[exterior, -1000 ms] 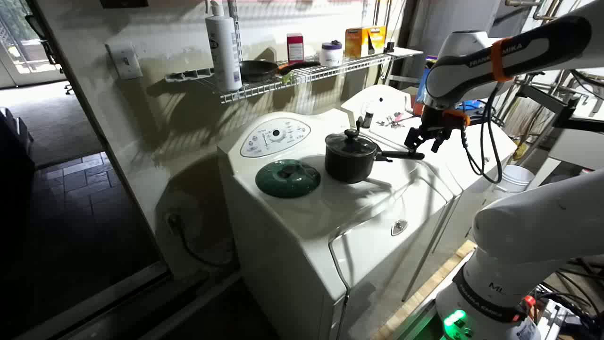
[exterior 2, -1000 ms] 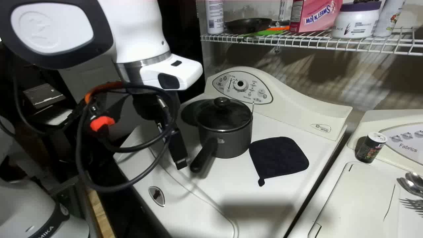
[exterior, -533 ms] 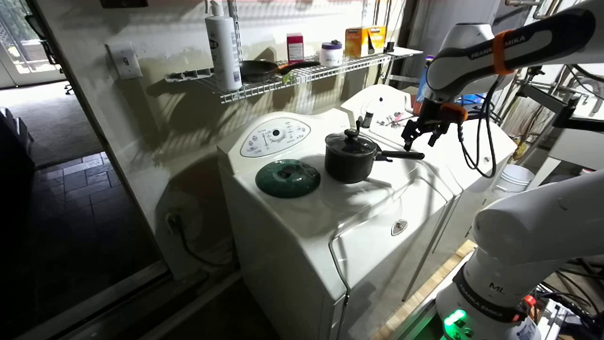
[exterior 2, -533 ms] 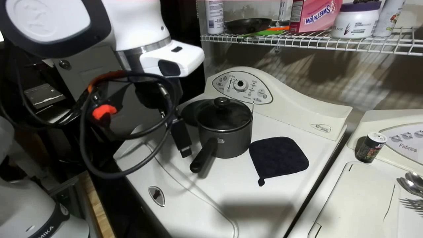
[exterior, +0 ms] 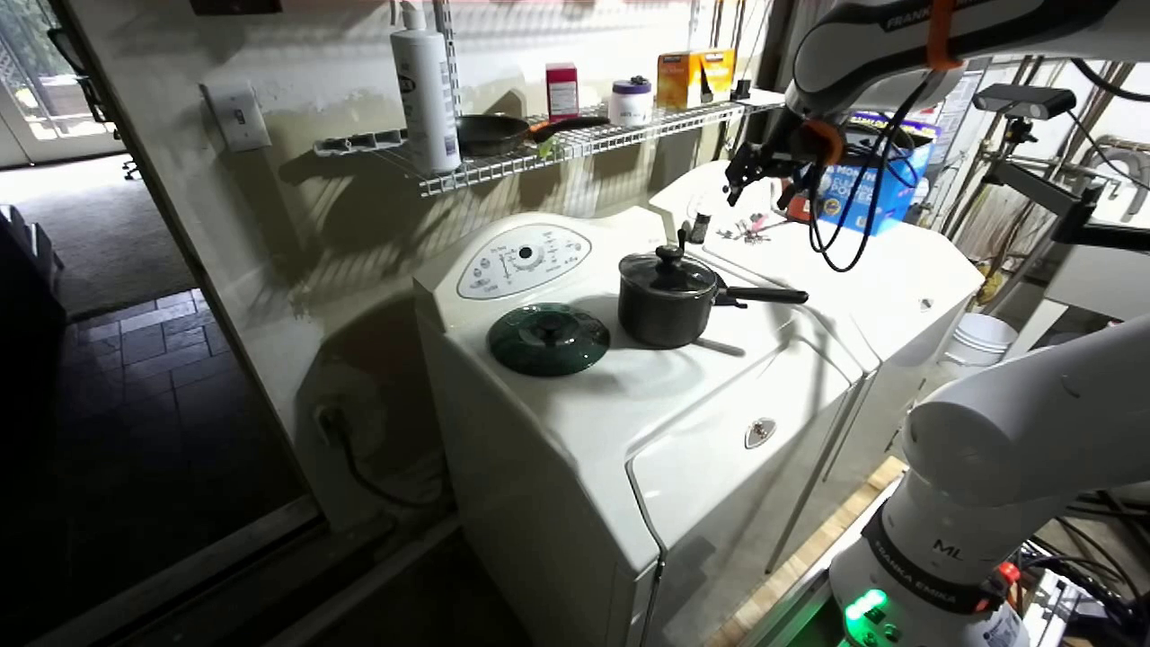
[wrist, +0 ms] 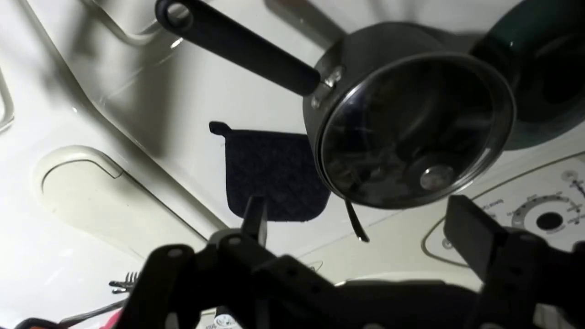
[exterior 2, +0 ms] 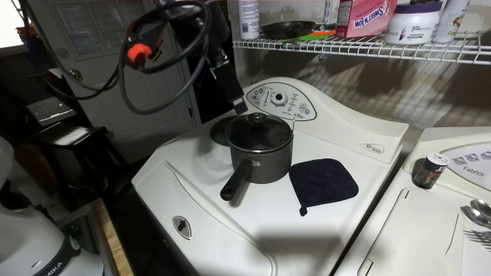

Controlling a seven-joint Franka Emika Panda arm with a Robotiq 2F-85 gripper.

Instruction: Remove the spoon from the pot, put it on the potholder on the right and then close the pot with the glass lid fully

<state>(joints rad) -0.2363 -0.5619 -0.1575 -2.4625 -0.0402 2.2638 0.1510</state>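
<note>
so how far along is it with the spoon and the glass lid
Done: no step fully. The glass lid sits on the pot, but the spoon pokes out at the rim.
In hand: nothing; the gripper is open.
Left: probably lifting the glass lid, then moving the spoon onto the potholder and closing the pot fully.
</note>
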